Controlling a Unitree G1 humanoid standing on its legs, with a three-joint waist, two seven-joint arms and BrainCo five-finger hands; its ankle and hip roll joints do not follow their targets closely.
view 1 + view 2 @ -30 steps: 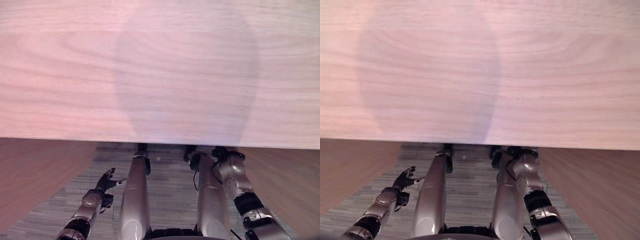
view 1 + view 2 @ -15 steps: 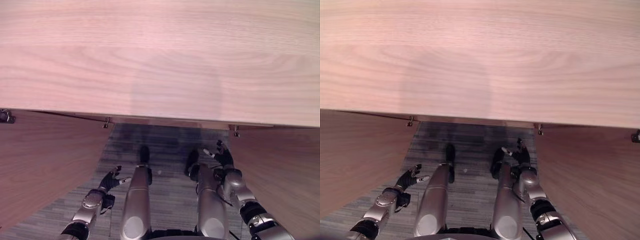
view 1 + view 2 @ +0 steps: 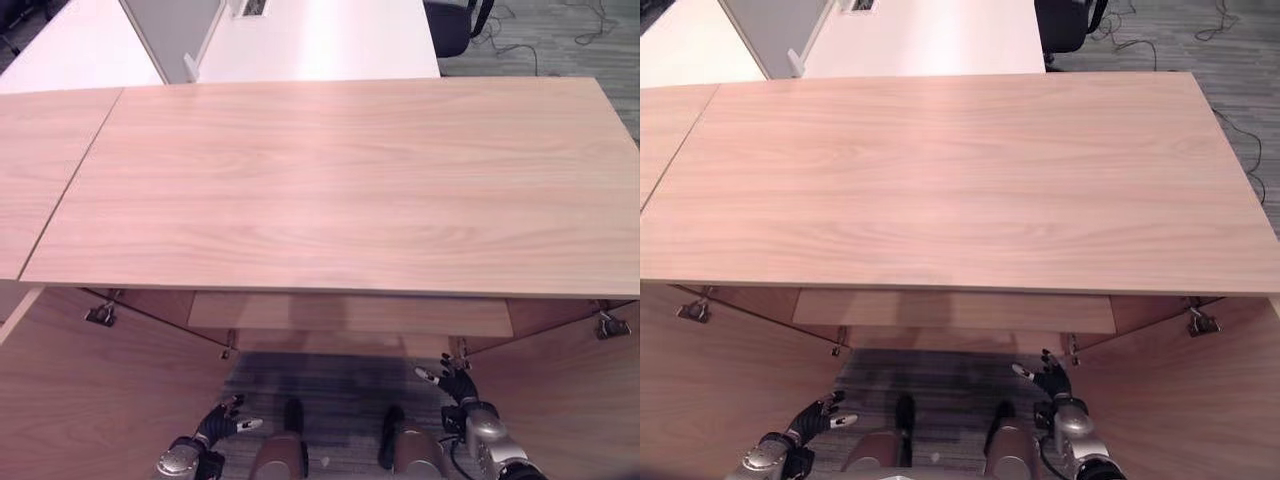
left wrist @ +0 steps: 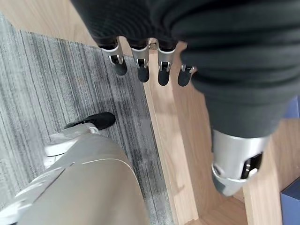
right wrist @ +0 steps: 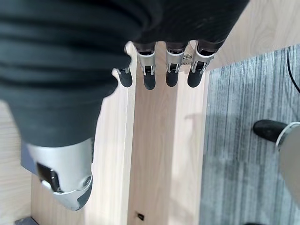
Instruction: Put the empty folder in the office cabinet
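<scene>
Hands [image 3: 215, 422] [image 3: 455, 385] open beneath desk [image 3: 330, 180]

Both eye views look steeply down from above the wooden desk [image 3: 330, 180], sharing its top; each wrist view looks closely along its hand toward the grey carpet [image 4: 51, 89].

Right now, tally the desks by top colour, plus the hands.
Light wood-grain desk tops: 2 (large rectangular one, its neighbour on the left)
White desk tops: 2 ()
Robot hands, open: 2 (left hand, right hand)
Total: 6
</scene>
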